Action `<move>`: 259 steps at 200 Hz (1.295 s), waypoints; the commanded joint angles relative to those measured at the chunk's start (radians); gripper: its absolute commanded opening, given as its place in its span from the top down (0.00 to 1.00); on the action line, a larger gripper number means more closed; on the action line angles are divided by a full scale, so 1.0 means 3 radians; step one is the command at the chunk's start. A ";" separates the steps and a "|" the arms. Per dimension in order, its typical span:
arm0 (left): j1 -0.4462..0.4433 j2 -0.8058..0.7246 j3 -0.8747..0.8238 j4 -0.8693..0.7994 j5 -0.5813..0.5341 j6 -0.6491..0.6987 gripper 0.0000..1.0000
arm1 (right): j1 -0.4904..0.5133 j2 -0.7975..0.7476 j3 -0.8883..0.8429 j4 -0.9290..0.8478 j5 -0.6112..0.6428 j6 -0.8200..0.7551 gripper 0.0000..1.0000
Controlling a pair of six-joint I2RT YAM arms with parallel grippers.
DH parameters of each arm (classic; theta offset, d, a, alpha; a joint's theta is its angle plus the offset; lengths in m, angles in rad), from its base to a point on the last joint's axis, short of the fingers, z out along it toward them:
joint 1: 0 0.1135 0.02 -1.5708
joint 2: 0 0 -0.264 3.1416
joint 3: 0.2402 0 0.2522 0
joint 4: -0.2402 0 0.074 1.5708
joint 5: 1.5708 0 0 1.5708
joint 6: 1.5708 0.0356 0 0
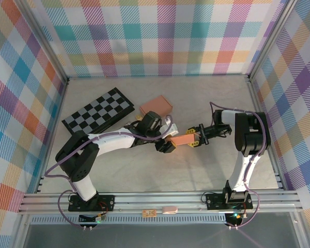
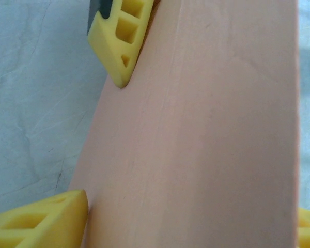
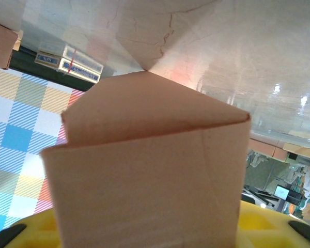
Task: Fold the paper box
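Over the middle of the bench (image 1: 124, 173) the salmon-pink paper box (image 1: 183, 139) is mid-fold: the right hand (image 1: 195, 139) is clamped on one end, the left hand (image 1: 171, 141) straddles the other, one yellow finger (image 2: 41, 225) touching the panel edge, though I cannot tell if it pinches. Next, I judge, the left must close squarely without buckling it. The right wrist view reveals overlapping top flaps (image 3: 144, 103), unreadable from overhead.
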 commanded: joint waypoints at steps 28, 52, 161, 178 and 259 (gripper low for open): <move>-0.0059 0.0080 0.0116 -0.0248 -0.0133 0.0126 0.37 | 0.0037 0.0063 0.0057 0.0016 0.0014 0.0062 0.43; -0.0058 0.0125 0.0192 -0.0321 -0.0129 0.0107 0.37 | 0.0022 0.0058 0.0052 0.0030 0.0036 0.0070 0.40; -0.0006 0.0170 0.0287 -0.0525 -0.0123 -0.0014 0.41 | -0.0208 -0.0679 0.0455 -0.0466 0.0821 -0.0288 0.22; 0.0005 0.0166 0.0299 -0.0557 -0.0124 -0.0009 0.41 | -0.0220 -0.0878 0.0479 -0.0603 0.1022 -0.0384 0.22; 0.0097 0.0163 0.0400 -0.0864 -0.0043 0.0142 0.41 | 0.0019 -0.2243 0.0151 0.0155 0.2644 -0.1451 0.43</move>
